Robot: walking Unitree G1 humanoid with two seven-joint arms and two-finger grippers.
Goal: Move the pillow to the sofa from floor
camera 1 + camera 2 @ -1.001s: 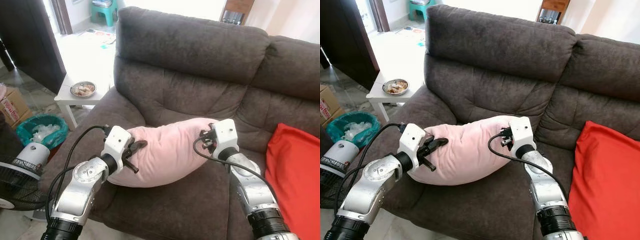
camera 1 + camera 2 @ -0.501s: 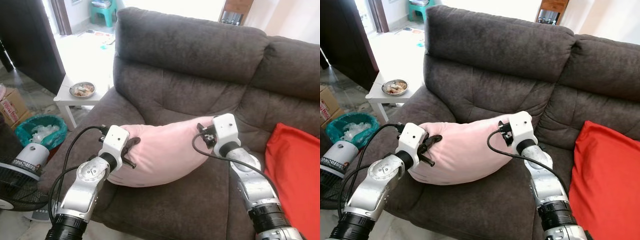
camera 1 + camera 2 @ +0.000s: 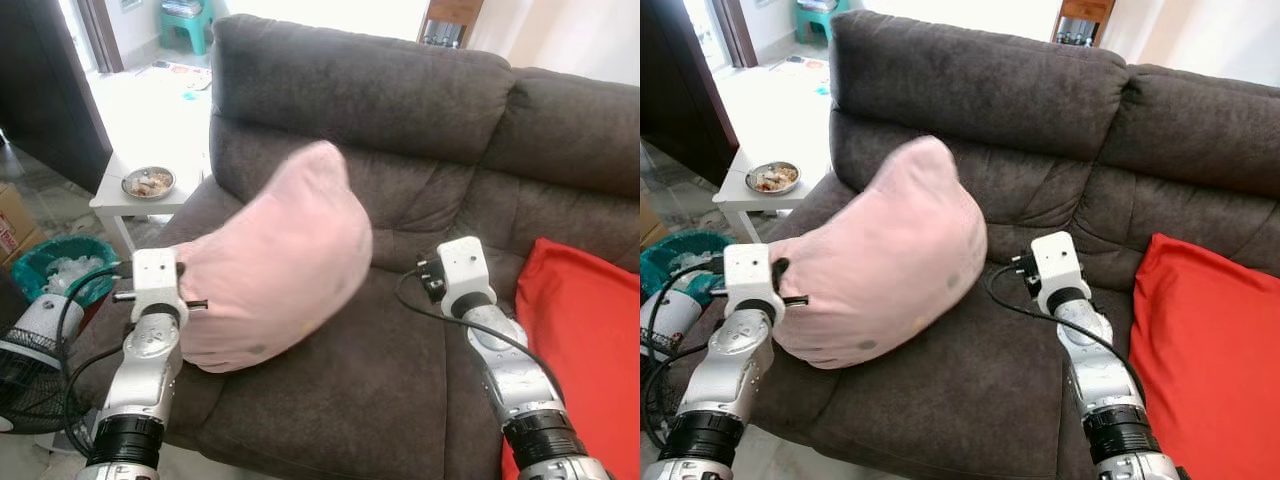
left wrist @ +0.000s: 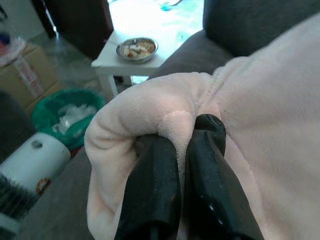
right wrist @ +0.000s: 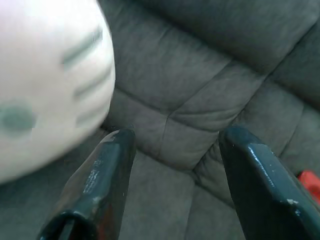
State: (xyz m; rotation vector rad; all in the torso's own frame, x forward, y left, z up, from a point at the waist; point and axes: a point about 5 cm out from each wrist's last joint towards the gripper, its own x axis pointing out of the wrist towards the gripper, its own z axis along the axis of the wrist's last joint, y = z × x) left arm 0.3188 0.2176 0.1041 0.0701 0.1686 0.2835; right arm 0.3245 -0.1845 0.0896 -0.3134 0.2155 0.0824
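Pillow [image 3: 265,265] on the sofa's [image 3: 400,100] left seat, tipped up against the backrest; left gripper [image 4: 175,150] clamped on its left corner. Right gripper [image 5: 172,150] spread wide, likely just clear.

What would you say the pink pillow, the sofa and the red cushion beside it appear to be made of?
The pink pillow looks like soft plush or fleece: matte, fuzzy nap, and it bunches where the left claw pinches its corner. The sofa seems covered in dark grey microfibre or suede-like fabric, matte with a fine mottled texture and stitched tufts. The red cushion looks like smooth woven cloth, though its weave cannot be made out.
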